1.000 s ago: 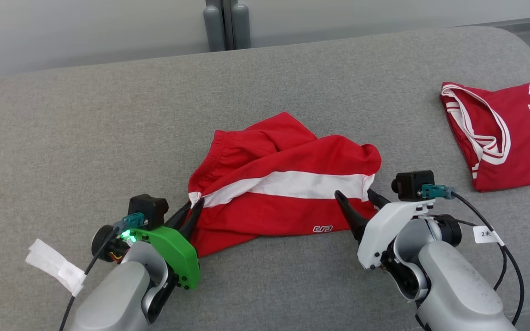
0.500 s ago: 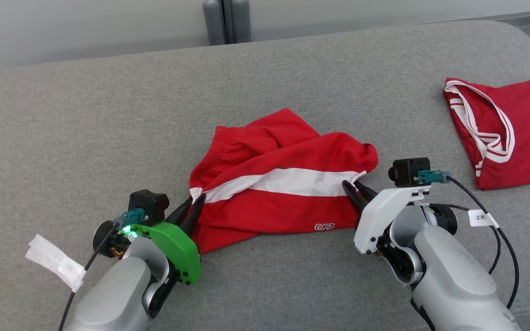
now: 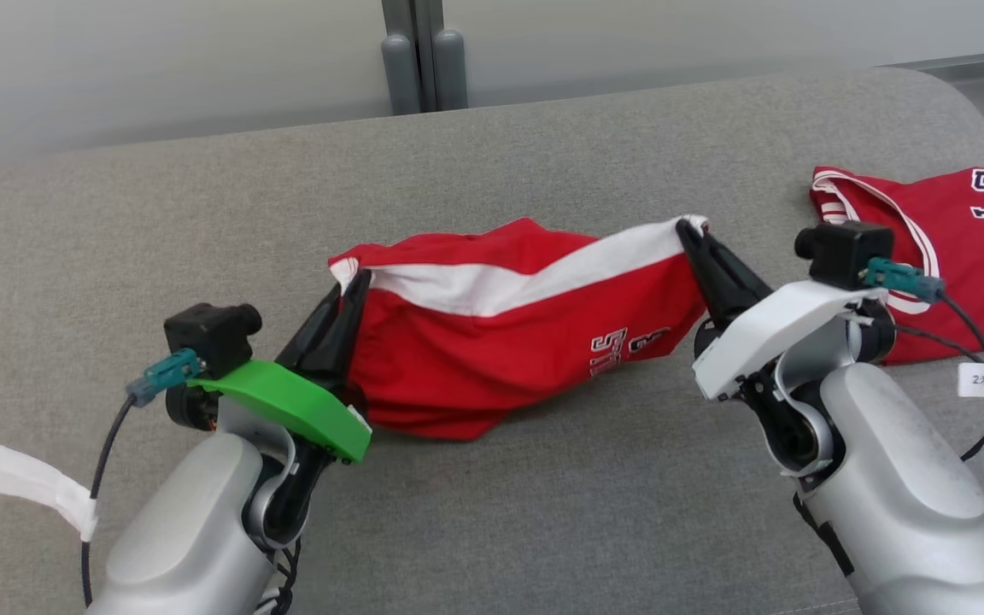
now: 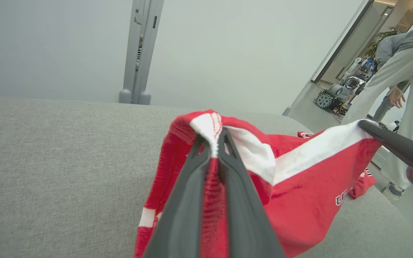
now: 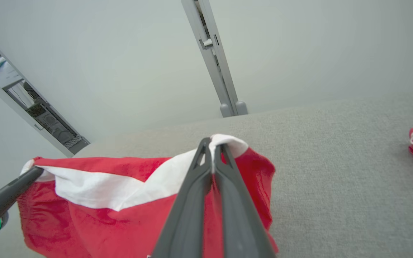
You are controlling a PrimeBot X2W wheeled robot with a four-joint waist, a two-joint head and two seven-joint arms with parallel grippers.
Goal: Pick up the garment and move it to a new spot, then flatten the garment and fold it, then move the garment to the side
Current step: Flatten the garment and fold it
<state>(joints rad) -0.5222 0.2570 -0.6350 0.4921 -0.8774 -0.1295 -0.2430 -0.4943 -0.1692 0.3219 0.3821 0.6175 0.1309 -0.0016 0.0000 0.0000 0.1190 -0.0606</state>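
Observation:
The garment (image 3: 492,350) is a pair of red shorts with a white side stripe, hanging stretched between my two grippers above the grey cushion. My left gripper (image 3: 354,284) is shut on the white end of the stripe at its left corner; the left wrist view shows the garment (image 4: 299,186) pinched between the left gripper (image 4: 214,134) fingers. My right gripper (image 3: 687,229) is shut on the stripe's right end. In the right wrist view the right gripper (image 5: 213,145) clamps the white edge of the garment (image 5: 120,208). The lower hem still sags to the surface.
A second red jersey (image 3: 970,248) with white trim and lettering lies flat at the far right of the grey surface (image 3: 202,196). A grey post (image 3: 424,51) stands behind the back edge. A person (image 4: 400,93) stands off to the right in the left wrist view.
The right gripper has closed on the garment's right stripe end. Both arms have lifted and pulled apart, raising the garment off the surface and stretching it. The head camera has shifted too.

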